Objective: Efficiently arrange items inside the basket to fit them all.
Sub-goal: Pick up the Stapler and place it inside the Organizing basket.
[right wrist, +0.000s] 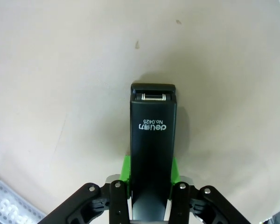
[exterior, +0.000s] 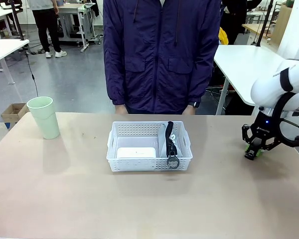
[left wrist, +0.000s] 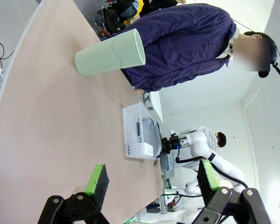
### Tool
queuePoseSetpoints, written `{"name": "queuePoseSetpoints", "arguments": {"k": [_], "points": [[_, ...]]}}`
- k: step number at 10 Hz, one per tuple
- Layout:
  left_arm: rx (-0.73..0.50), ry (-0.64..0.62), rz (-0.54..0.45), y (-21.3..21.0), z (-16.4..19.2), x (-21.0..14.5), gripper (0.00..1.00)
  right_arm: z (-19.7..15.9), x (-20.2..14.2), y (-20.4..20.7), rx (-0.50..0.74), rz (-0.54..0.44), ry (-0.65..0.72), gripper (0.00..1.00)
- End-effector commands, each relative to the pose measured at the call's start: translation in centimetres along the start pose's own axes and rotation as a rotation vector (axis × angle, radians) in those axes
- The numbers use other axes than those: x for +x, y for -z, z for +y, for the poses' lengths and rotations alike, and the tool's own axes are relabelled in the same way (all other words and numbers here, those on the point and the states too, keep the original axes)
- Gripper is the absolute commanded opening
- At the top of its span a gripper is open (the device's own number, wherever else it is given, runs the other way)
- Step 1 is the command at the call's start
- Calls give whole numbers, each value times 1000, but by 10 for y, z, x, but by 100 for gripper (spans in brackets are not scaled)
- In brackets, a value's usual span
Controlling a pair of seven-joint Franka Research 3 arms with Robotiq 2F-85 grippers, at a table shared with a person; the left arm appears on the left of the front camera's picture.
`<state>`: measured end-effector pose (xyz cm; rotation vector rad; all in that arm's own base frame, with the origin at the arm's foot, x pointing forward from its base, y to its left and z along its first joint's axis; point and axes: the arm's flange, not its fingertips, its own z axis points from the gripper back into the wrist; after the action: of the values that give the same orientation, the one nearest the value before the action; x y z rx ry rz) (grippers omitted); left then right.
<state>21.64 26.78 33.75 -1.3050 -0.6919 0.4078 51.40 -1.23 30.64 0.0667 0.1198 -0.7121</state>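
Observation:
The white basket (exterior: 139,163) sits mid-table, holding a white rounded box (exterior: 135,152) on its left side. A grey pouch (exterior: 168,142) with a black zipper and ring stands against its right side. The pale green cup (exterior: 44,117) stands upright on the table at far left, outside the basket. My right gripper (exterior: 252,152) is low over the table at far right. In the right wrist view it (right wrist: 150,169) is shut on a black stapler (right wrist: 153,135) that points away along the tabletop. My left gripper (left wrist: 151,179) is open and empty, looking across the table at the cup (left wrist: 109,53) and basket (left wrist: 135,133).
A person in a dark blue jacket (exterior: 159,55) stands at the far edge behind the basket, hands down. Bare tabletop (exterior: 149,204) lies in front of the basket and between it and each arm. A white table (exterior: 239,64) stands behind on the right.

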Motion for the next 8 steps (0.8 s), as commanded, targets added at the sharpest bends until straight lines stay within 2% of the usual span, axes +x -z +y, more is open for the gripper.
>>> {"name": "queuePoseSetpoints", "arguments": {"k": [1,3,5,8], "points": [[-21,20,-16,3,-2,-4,100,-14,-18,-44,30,-7,-131,0],[-21,20,-16,3,-2,-4,100,-31,-59,-110,11,-91,-273,0],[-21,20,-16,3,-2,-4,100,-28,-116,-160,-18,-74,-459,0],[-21,20,-16,3,-2,-4,100,-2,-183,-182,-46,-76,-835,0]]}}
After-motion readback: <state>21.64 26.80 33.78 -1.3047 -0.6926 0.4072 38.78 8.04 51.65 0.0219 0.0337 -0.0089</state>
